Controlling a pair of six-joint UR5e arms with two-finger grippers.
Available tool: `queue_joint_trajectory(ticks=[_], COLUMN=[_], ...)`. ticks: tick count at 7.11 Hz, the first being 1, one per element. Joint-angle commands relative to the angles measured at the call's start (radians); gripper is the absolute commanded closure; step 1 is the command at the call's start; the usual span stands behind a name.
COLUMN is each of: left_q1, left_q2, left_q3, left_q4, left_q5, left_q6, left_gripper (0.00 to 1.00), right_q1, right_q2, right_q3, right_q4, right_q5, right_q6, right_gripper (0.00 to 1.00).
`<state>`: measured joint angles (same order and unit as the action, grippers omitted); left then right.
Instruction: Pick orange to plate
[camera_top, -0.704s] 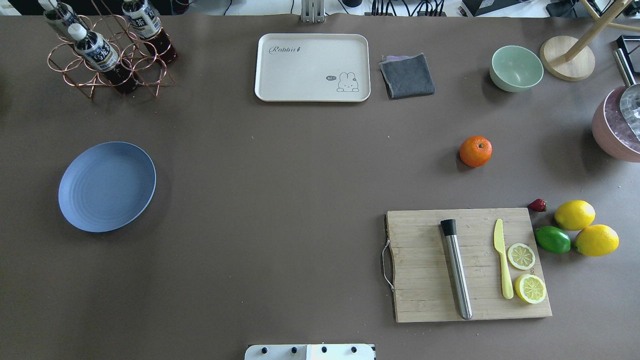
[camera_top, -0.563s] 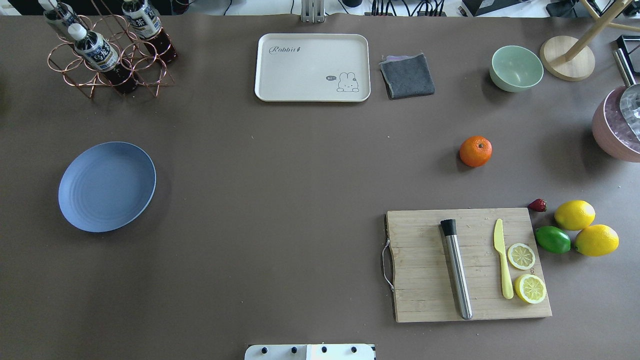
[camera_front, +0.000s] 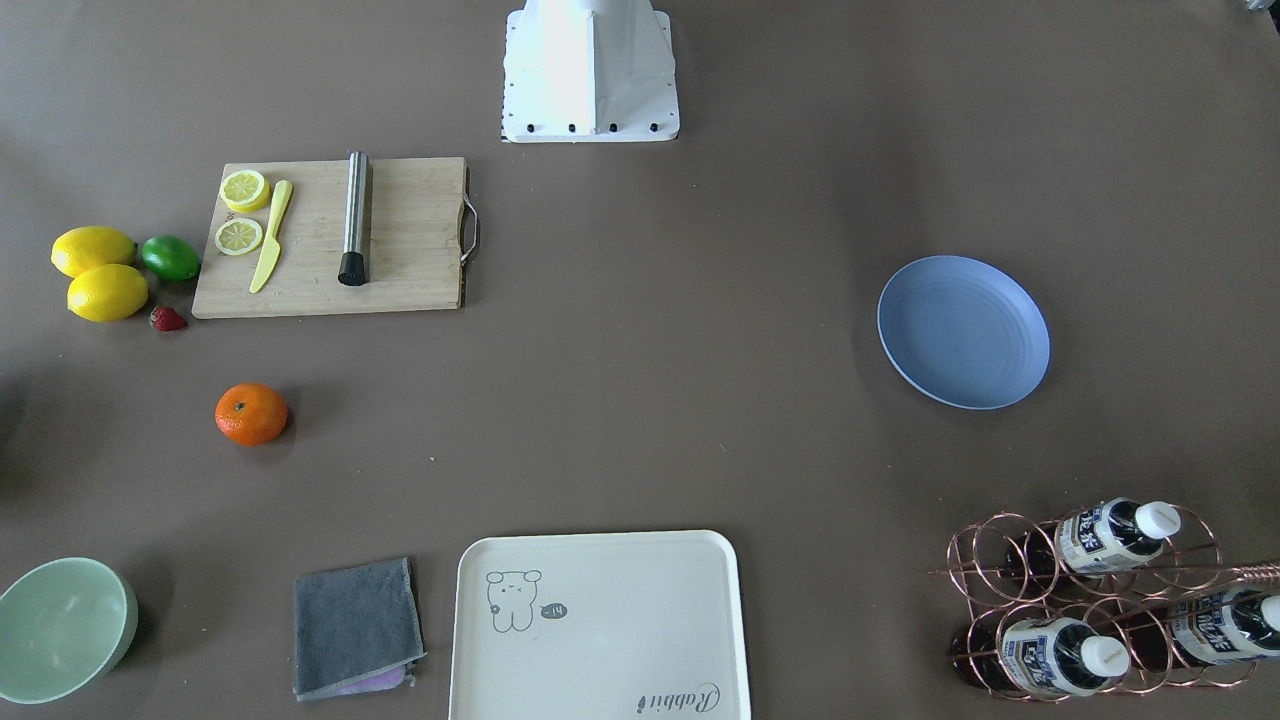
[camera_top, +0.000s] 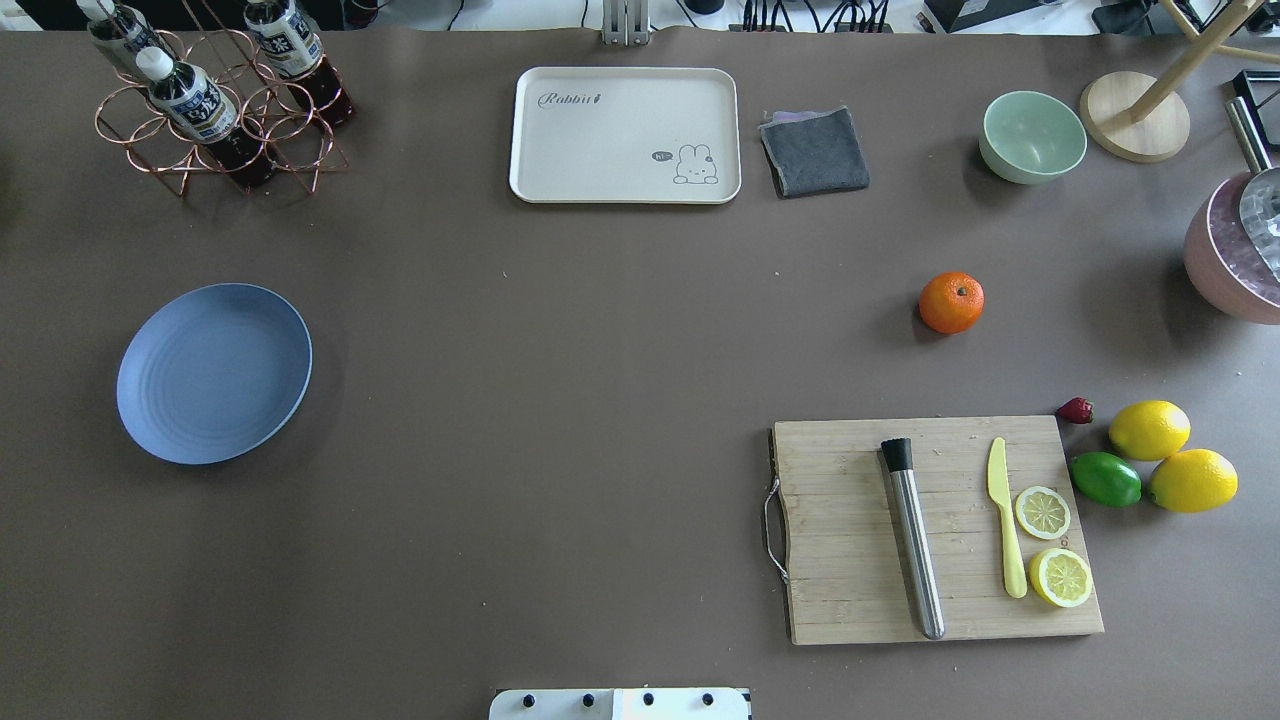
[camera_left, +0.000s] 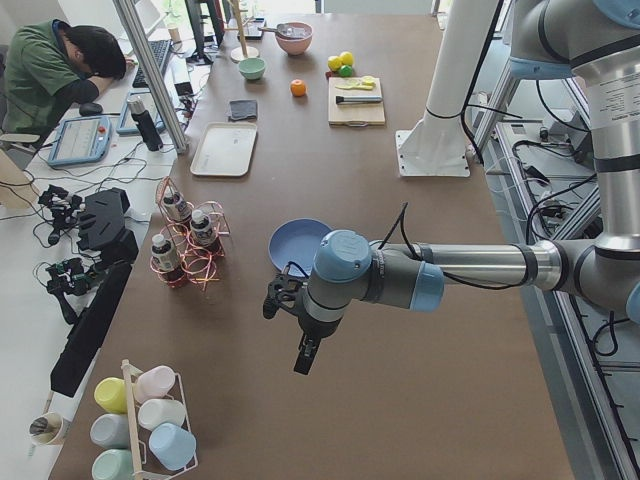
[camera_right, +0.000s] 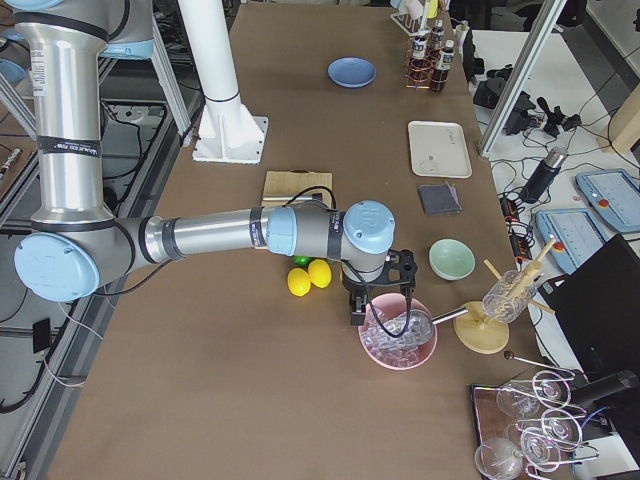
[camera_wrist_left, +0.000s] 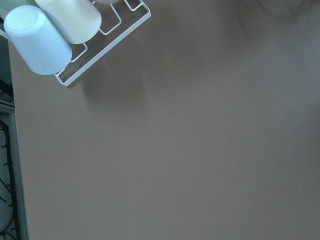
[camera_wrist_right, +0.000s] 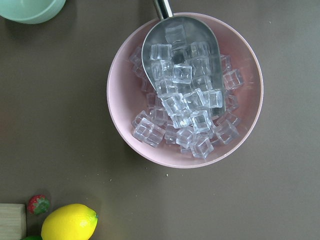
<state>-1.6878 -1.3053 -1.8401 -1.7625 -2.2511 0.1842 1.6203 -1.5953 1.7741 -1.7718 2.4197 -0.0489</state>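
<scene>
Exterior side views alone show the left gripper (camera_left: 303, 358), hanging left of the plate (camera_top: 214, 373), and the right gripper (camera_right: 382, 312) over the pink ice bowl (camera_wrist_right: 250, 120); spread or pressed together, I cannot tell. The orange (camera_top: 951, 302) rests well apart to the plate's right, beyond the cutting board (camera_top: 840, 520), near a strawberry (camera_top: 1075, 410); round, no long axis, stem dot up

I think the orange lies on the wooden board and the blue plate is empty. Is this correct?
Not quite. The orange lies on the table, apart from the board, as the overhead view shows. The plate is indeed empty.
</scene>
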Motion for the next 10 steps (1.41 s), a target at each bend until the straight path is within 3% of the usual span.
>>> queue_joint_trajectory(ticks=[1,10], left_q1=[-0.003,-0.004], left_q2=[0.000,0.001], left_q3=[0.002,0.007], left_q4=[0.001,0.000], left_q5=[-0.002,0.002], left_q6=[0.000,-0.002], left_gripper=[0.02,0.02], right_q1=[0.004,0.003], right_q2=[-0.008,-0.006], right_q3=[0.024,0.048], right_q4=[0.000,0.000], right_q5=[0.002,-0.001], right_q6=[0.001,-0.002], right_gripper=[0.00,0.00])
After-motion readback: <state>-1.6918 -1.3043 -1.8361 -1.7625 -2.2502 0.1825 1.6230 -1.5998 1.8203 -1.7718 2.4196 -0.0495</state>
